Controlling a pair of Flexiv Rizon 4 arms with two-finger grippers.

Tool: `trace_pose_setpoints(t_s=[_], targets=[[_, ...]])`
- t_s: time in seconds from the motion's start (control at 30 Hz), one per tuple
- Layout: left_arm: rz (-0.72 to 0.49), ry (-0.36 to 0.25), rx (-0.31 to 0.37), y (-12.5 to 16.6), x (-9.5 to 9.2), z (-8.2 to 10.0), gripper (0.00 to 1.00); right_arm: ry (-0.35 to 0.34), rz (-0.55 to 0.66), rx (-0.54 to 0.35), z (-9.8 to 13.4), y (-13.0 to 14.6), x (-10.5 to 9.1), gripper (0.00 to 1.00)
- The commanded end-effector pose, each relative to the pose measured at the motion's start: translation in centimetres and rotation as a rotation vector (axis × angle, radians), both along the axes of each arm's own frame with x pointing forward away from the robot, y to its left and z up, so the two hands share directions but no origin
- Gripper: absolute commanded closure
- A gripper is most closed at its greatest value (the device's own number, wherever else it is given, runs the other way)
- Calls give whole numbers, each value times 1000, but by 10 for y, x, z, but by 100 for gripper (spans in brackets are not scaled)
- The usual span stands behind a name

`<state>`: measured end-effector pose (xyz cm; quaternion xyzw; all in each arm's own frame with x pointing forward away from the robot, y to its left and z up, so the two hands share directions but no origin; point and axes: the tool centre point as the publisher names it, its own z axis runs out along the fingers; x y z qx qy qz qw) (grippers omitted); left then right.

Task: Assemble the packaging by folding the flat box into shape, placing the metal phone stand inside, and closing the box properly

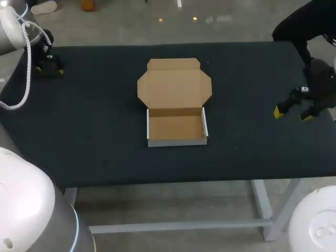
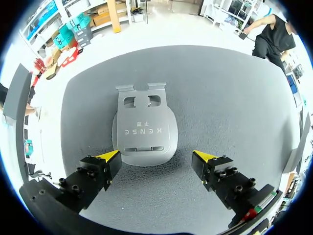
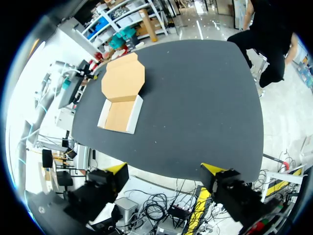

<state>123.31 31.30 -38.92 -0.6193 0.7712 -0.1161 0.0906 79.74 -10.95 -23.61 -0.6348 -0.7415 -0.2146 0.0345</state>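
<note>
Phone stand (image 2: 144, 129) first: it lies flat on the table (image 2: 234, 112), right ahead of our left claw (image 2: 156, 157), which gapes wide astride its near end and grips nothing. That puts the stand off at the table's far left corner. Our right claw (image 1: 292, 114) hangs just as wide and just as empty near the table's right edge, well apart from everything.

Out to the middle now. We see the box (image 1: 176, 126) with its tray walls up and its brown inside showing, nothing in it. Its lid (image 1: 174, 84) lies flat open behind the tray.

So we judge the folding largely done, with the tray formed. What's left is to grip the stand, carry it across, set it in the tray, then bring the lid over and tuck it shut.

The count: one box, one stand, two claws, both empty.
</note>
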Motion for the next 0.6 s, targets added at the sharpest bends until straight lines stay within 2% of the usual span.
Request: trace_pose_setpoints(t_s=[0.03,0.6], targets=[[-2,10,-4,1,8,-3,0,5,3,2,2,-1,-1,0],[9,3,-2,6,14,-6,0,5,3,2,2,-1,-1,0]])
